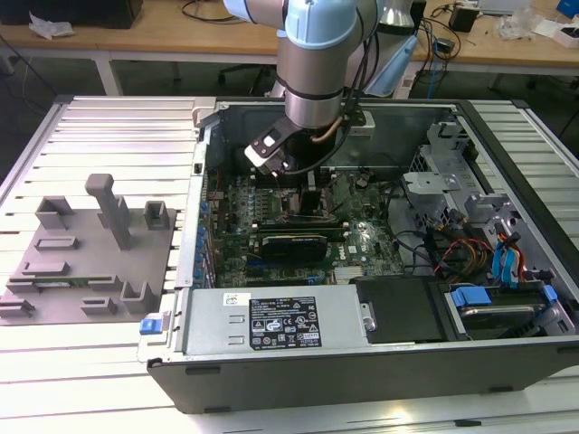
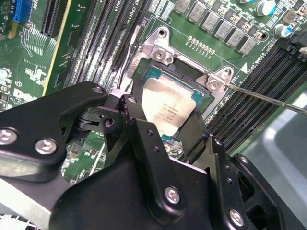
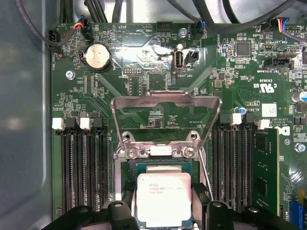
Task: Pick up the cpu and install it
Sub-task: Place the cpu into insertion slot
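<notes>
While the arm (image 1: 312, 81) reaches down into the open computer case (image 1: 362, 362), the end effector (image 2: 165, 117) is clamped on the cpu (image 2: 170, 103), its black fingers (image 2: 134, 108) pressed against two opposite edges of the chip. In both wrist views the cpu (image 3: 164, 196) lies flat, silver top up, directly over the socket (image 3: 163, 167); whether it is seated there or just above it, I cannot tell. Just beyond the chip the socket's metal frame (image 3: 165, 100) stands swung open, and a thin lever rod (image 2: 268, 98) angles away beside it. Dark memory slots (image 3: 81, 167) flank the socket on the green motherboard (image 3: 144, 62), with a green memory stick (image 3: 265, 167) in one of them. Farther off sits a round coin battery (image 3: 97, 56). On the slatted table (image 1: 90, 127), at the exterior view's left, lies a gray fixture plate (image 1: 90, 253).
</notes>
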`<state>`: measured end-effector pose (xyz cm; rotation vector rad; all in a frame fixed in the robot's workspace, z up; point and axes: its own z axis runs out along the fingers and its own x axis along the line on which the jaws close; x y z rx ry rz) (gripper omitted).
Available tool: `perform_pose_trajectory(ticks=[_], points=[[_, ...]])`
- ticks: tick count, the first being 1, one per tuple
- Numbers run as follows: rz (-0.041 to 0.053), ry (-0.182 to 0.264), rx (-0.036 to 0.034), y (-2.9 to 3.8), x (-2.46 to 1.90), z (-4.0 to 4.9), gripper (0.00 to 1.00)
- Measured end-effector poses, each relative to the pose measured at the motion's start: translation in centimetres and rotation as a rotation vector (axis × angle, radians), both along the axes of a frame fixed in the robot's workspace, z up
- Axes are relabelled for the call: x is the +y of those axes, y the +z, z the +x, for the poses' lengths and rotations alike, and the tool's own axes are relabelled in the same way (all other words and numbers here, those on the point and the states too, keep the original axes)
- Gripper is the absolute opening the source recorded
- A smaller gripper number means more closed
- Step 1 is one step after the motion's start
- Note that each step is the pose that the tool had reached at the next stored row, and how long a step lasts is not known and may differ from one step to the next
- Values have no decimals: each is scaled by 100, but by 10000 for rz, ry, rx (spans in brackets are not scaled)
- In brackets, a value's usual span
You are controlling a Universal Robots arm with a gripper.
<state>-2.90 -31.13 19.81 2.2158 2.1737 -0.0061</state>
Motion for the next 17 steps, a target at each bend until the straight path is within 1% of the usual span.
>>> perform_pose_trajectory(ticks=[17], points=[[-3,1,1,-11,5,0,55]])
